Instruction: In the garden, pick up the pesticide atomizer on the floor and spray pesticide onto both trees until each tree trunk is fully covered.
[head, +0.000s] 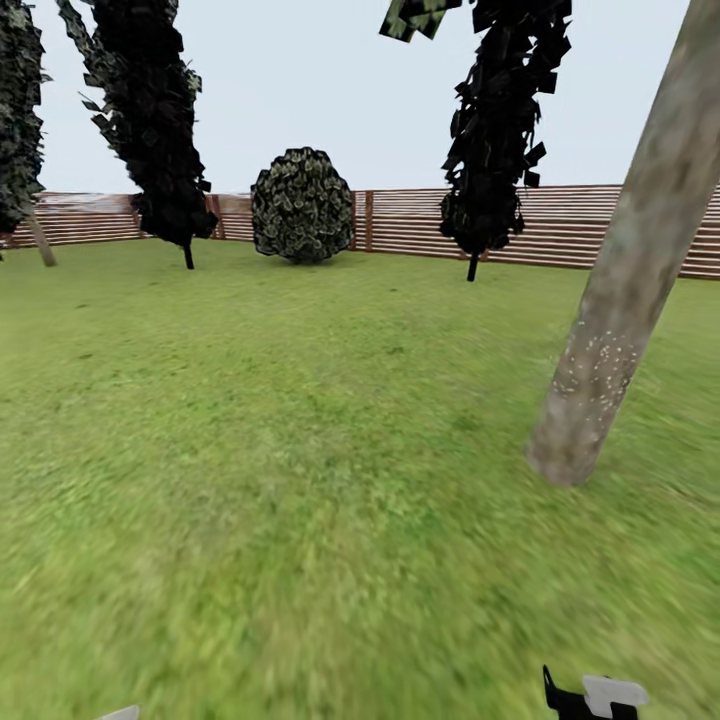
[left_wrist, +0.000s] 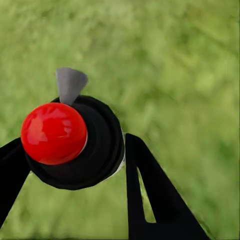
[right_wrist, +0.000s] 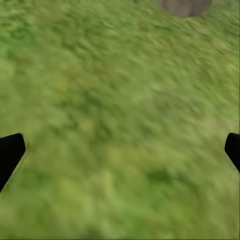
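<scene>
The pesticide atomizer (left_wrist: 75, 145) has a black round body, a red ball top (left_wrist: 53, 133) and a grey nozzle (left_wrist: 70, 84). My left gripper (left_wrist: 75, 157) is shut on it, with black fingers (left_wrist: 145, 190) on either side, above the grass. One tree trunk (head: 630, 270), thick and grey-beige, leans at the right of the head view, with white specks (head: 595, 370) low on its bark. A second pale trunk (head: 41, 243) stands far off at the left by the fence. My right gripper (right_wrist: 122, 147) is open over the grass, near the trunk's base (right_wrist: 184, 6).
The lawn (head: 280, 450) runs to a brown slat fence (head: 590, 225). Thin-stemmed black columnar trees (head: 150, 130) (head: 495, 130) and a round leafy bush (head: 302, 205) stand along the fence. My right arm's end (head: 590, 698) shows at the bottom edge.
</scene>
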